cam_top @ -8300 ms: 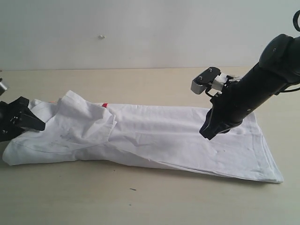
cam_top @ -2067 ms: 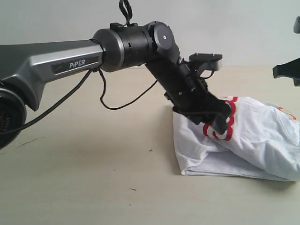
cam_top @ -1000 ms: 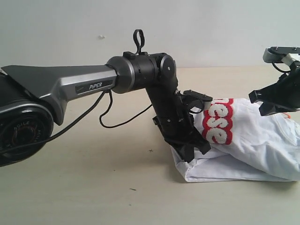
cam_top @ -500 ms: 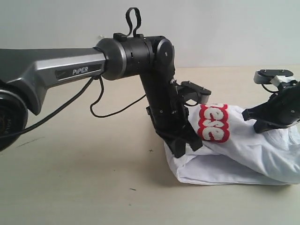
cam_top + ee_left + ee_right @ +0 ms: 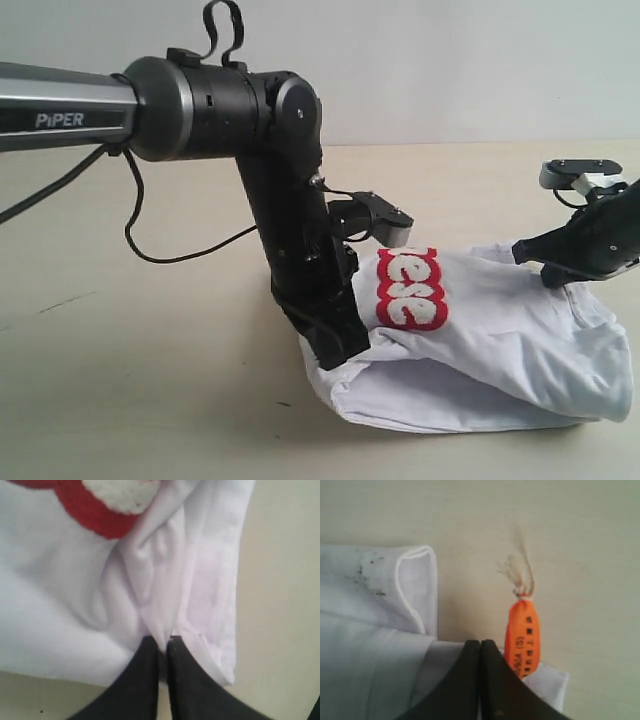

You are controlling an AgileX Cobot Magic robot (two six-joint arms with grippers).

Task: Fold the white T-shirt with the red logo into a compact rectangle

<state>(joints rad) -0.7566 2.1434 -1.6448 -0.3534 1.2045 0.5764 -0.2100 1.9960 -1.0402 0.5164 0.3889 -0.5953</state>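
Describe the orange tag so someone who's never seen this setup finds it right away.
Start at the white T-shirt bunched on the tan table, then go to the edge pinched in the right gripper. Right beside those black fingertips a small orange tag is attached to the shirt. It is the only orange item, printed with tiny dark characters, with a frayed thread tuft at its far end.
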